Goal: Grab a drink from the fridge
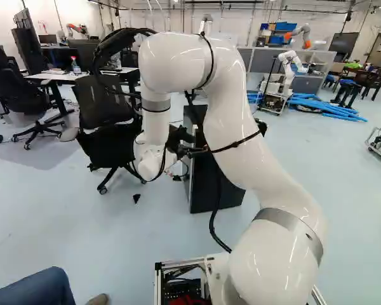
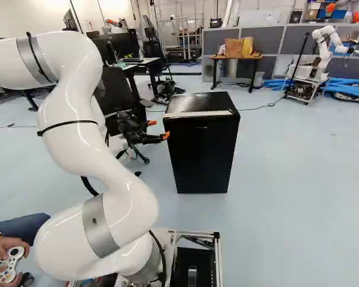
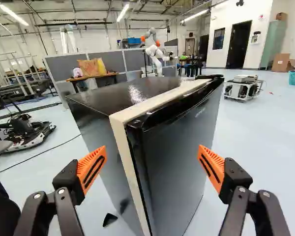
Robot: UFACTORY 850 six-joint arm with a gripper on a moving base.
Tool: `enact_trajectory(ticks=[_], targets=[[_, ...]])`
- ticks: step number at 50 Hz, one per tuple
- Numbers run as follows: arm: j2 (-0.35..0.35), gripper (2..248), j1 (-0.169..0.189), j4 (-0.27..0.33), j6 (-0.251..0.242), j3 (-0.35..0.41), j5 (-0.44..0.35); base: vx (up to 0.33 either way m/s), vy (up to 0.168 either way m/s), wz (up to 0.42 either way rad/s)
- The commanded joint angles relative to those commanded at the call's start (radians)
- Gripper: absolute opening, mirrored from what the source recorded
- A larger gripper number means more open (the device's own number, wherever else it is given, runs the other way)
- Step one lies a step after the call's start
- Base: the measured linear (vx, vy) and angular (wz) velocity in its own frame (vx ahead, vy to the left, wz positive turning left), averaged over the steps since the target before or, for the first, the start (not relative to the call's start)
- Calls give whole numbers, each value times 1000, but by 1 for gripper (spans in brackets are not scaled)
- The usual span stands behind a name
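Opening the fridge looks like the step in hand, and the arm [image 1: 241,146], bulky across the middle of the left base view, wants small, slow moves so that the fridge [image 2: 203,155] isn't shoved. The chair [image 1: 101,105], left of centre there, stands close to the gripper's working room, so swing wide of it. The door [image 3: 182,152] appears shut; the black cap [image 3: 210,76] at its far top corner is probably the hinge, which makes the near upright edge the one to work on. Bring one fingertip to the seam by the pale strip [image 3: 147,105], pry gently, then follow the door's arc instead of pulling straight. Pressing on the door's face would only hold it closed.

The fridge sits at the centre of the right base view, its near corner ahead of the gripper [image 3: 152,152] and roughly in line with the space between the orange pads [image 3: 92,169]. The fingers are spread wide and grip nothing. No drink is in sight by the fridge; presumably it is inside.
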State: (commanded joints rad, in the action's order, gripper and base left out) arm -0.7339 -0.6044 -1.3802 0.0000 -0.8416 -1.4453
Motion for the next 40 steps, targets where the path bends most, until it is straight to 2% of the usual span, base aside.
enact_trajectory(ticks=[40], targets=[[-11,247,60,0,0,-23,0,0,0,0]])
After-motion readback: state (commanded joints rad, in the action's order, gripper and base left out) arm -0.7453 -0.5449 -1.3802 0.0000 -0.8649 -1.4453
